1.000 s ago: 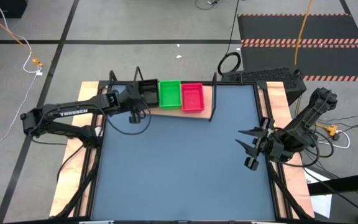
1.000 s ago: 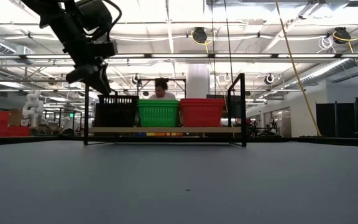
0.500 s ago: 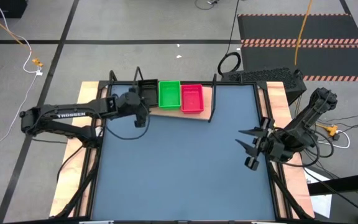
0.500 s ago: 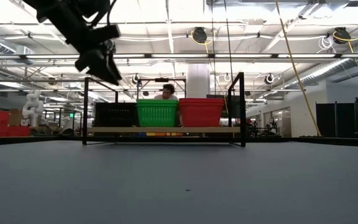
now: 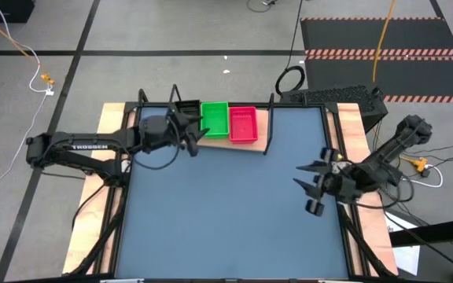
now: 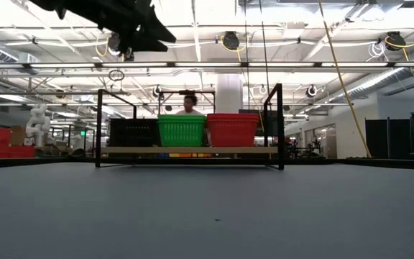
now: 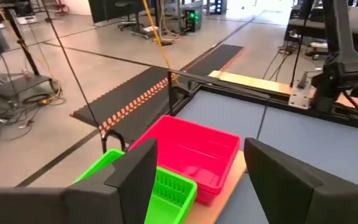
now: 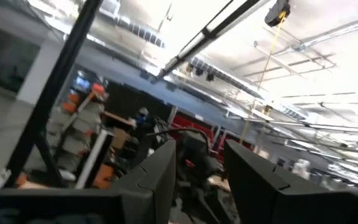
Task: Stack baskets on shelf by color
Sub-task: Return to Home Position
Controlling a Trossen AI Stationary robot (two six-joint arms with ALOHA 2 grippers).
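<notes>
The left gripper (image 5: 189,130) is held in the air with its two dark fingers (image 7: 137,176) spread wide apart. Nothing is gripped or touched by it. Below it and just ahead of its tips stands the light wooden shelf with black wire ends (image 5: 263,119). Three colours of basket sit side by side on the shelf. The black perforated plastic baskets (image 6: 133,132) are nearest the gripper. The bright green perforated plastic baskets (image 5: 215,118) come next, and the red perforated plastic baskets (image 5: 243,124) are farthest.

The right gripper (image 5: 305,189) is starting to move, well apart from the shelf, over the right edge of the blue-grey tabletop (image 5: 226,212). Its fingers are also spread, and it holds nothing.

From above, part of the black baskets is hidden under the left gripper. In the low view that gripper is cut off by the upper edge. How many baskets lie in each colour's pile cannot be made out. A person (image 6: 189,103) is partly hidden behind the green baskets.
</notes>
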